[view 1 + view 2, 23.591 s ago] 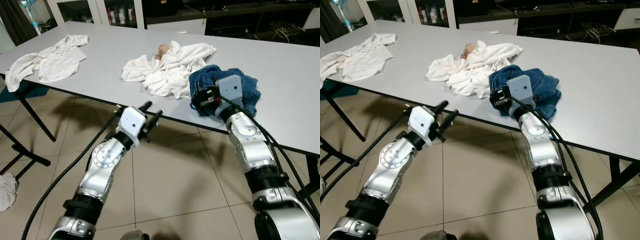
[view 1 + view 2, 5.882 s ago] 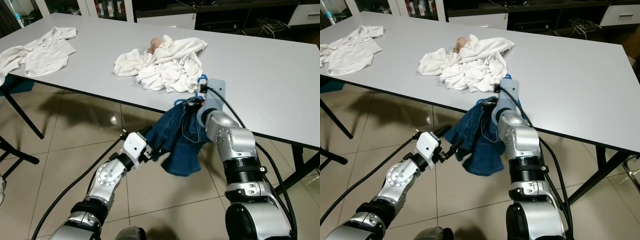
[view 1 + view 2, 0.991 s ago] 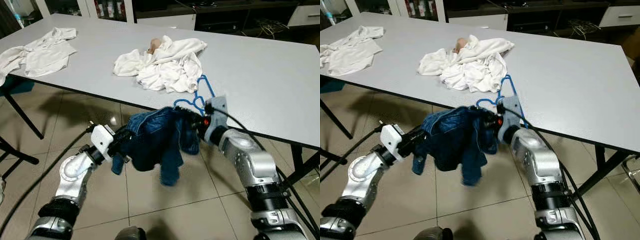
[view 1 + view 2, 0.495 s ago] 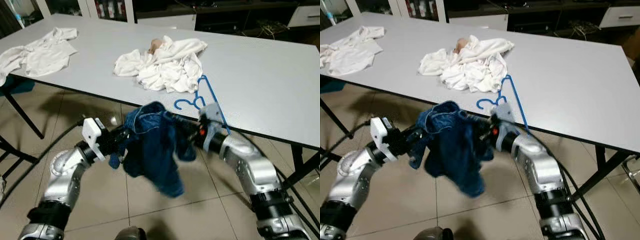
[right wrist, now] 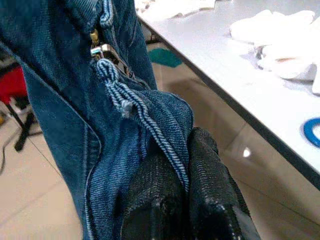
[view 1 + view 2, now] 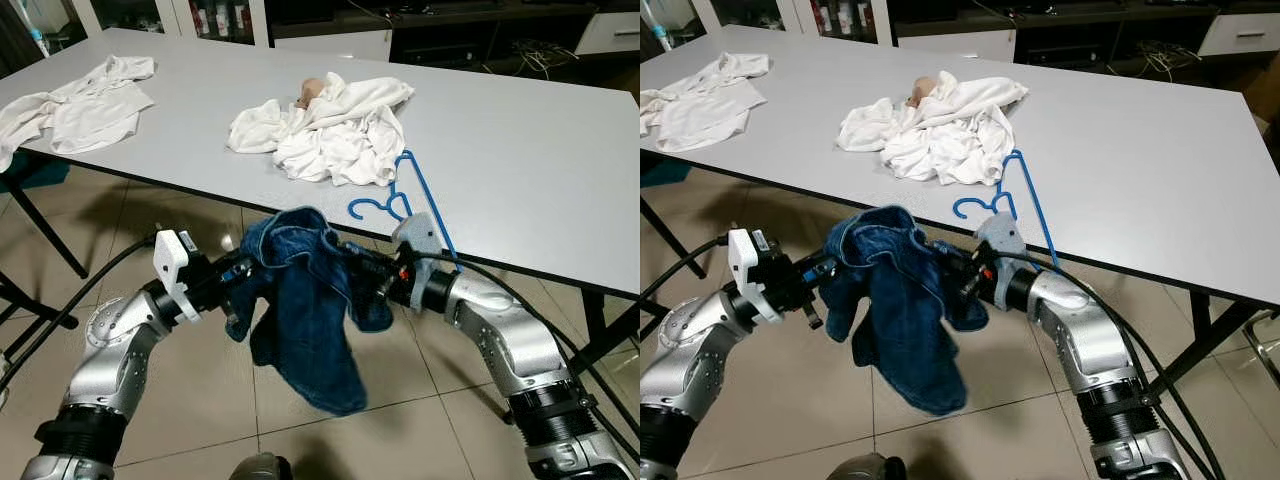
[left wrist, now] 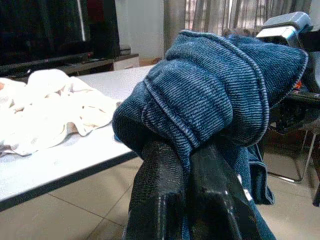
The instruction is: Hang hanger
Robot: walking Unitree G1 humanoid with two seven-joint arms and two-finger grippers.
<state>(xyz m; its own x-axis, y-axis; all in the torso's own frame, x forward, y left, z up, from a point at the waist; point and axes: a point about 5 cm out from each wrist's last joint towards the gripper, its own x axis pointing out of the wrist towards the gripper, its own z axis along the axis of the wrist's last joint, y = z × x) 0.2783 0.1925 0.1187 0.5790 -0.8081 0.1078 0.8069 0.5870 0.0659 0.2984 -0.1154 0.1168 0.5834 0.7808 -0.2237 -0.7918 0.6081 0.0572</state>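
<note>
Both grippers are holding the jeans (image 6: 305, 300) in the air in front of the table (image 6: 540, 150), below its near edge and over the tiled floor (image 6: 420, 400). The left gripper (image 7: 187, 165) is pinching the denim at the garment's left side; in the left wrist view its two black fingers (image 7: 155, 195) are pressed together with a thick fold of cloth bulging over them. The right gripper (image 5: 185, 165) is clamping the other side, its fingers (image 5: 207, 190) closed tight on a frayed seam next to the zip. Between the two grips the jeans are bunching into a hump at the top, and the rest is hanging down in a loose drape, clear of the floor.

The hanger (image 6: 415, 190), blue and thin, is lying flat on the table near its front edge, just behind the right wrist. Its hook end is pointing toward the robot's left, and one long arm is running toward the table edge. It is not touching the jeans, and no gripper is on it.

A heap of white cloth (image 6: 330, 130) is sitting on the table just beyond the hanger, with a small tan object (image 6: 309, 90) half buried at its far side. A white shirt (image 6: 85, 100) is lying spread out at the table's far left end, well apart from the heap.
</note>
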